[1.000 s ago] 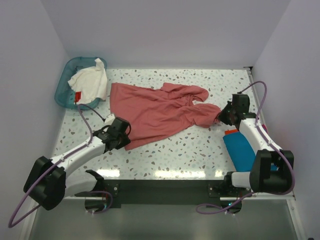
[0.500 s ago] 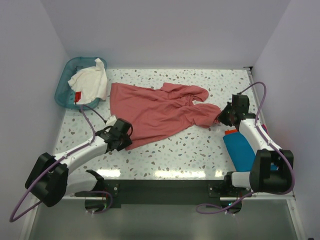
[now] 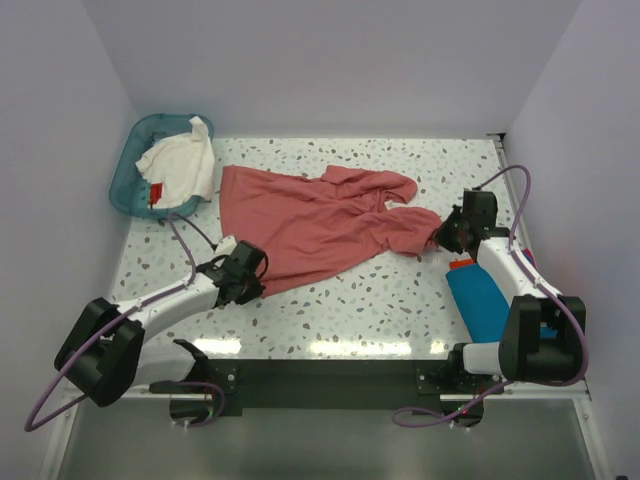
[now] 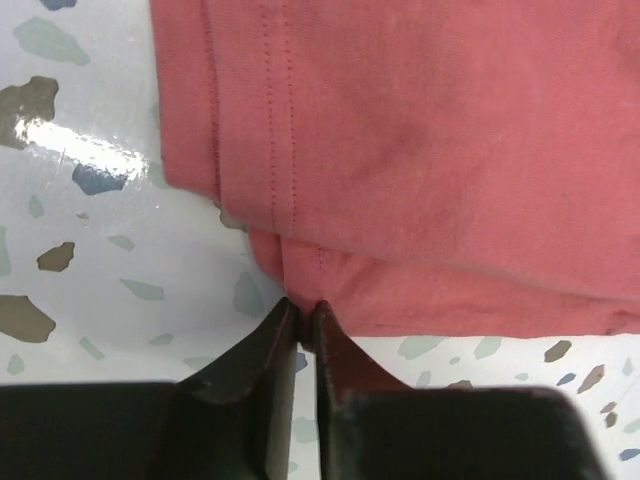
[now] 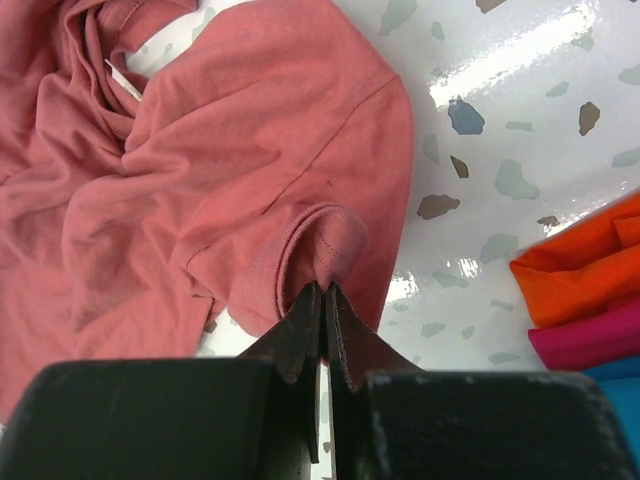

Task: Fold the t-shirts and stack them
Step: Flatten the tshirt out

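Note:
A salmon-red t-shirt (image 3: 320, 225) lies spread and rumpled across the middle of the table. My left gripper (image 3: 258, 283) sits at its near left hem corner, and in the left wrist view the jaws (image 4: 305, 318) pinch that hem edge (image 4: 300, 280). My right gripper (image 3: 440, 237) is shut on the shirt's right sleeve, whose cuff (image 5: 335, 245) bulges just above the closed fingertips (image 5: 325, 290). A white t-shirt (image 3: 180, 165) with a small red tag hangs over the basket. Folded teal-blue (image 3: 478, 300) and orange-red (image 3: 462, 264) shirts lie stacked by the right arm.
The teal plastic basket (image 3: 135, 140) stands in the far left corner. The right wrist view shows the folded stack's orange (image 5: 585, 270) and bright pink (image 5: 590, 335) layers close beside the gripper. White walls enclose the speckled table (image 3: 380, 300).
The left gripper lowered to the shirt's near hem, and its jaws closed on the hem corner. The right arm and the shirt stayed almost still.

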Tool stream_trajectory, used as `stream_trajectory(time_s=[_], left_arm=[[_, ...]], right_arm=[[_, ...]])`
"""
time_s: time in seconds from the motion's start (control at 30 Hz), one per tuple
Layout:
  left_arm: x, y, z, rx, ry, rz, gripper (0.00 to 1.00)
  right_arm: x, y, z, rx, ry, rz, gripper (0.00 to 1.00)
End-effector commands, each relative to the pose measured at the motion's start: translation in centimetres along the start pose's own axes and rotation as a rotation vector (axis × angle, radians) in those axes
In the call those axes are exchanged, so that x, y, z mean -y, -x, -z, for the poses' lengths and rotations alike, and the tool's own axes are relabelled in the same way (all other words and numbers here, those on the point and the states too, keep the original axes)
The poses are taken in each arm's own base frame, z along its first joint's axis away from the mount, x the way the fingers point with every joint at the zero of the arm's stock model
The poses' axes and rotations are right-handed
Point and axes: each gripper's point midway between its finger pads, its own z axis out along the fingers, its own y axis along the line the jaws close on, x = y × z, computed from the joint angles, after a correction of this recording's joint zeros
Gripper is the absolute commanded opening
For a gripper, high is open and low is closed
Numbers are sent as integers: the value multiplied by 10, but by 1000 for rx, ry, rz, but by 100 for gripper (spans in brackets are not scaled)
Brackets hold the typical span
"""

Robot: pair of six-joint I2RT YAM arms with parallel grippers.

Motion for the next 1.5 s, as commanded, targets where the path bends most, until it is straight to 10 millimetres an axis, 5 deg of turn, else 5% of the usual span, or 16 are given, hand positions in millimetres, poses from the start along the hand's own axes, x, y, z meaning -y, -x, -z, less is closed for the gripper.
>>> stream_trajectory(time_s=[0.0, 0.07, 0.3, 0.57, 0.7, 0.93, 1.03, 1.1, 1.23, 1.37, 1.43, 1.47], left_arm=[[6, 3, -4, 17, -12, -19, 13], [15, 17, 3, 55, -23, -36, 1], [35, 86, 72, 255, -55, -70, 0], [45, 166, 188, 515, -186, -22, 0], [39, 200, 243, 639, -200, 1, 0], [33, 245, 354, 848, -316, 77, 0], [27, 259, 397, 934, -366, 109, 0], [27, 268, 419, 983, -389, 119, 0], [43, 284, 429, 1023, -393, 89, 0], [79, 299, 414, 1036, -401, 20, 0], [101, 308, 405, 1047, -423, -6, 0], [113, 318, 384, 1034, -390, -35, 0]], right_arm=[[-8, 7, -2, 26, 31, -9, 0], [-8, 8, 0, 27, 30, -7, 0], [-12, 21, 16, 59, 21, 2, 0], [-38, 65, 90, 214, 76, -5, 0], [-55, 102, 163, 373, 120, -28, 0], [-88, 157, 334, 697, 259, 0, 0], [-97, 167, 386, 792, 310, 42, 0], [-102, 174, 401, 825, 321, 69, 0], [-123, 191, 434, 902, 403, 88, 0], [-154, 214, 417, 897, 485, 106, 0], [-173, 233, 386, 874, 507, 114, 0], [-185, 236, 372, 839, 540, 138, 0]])
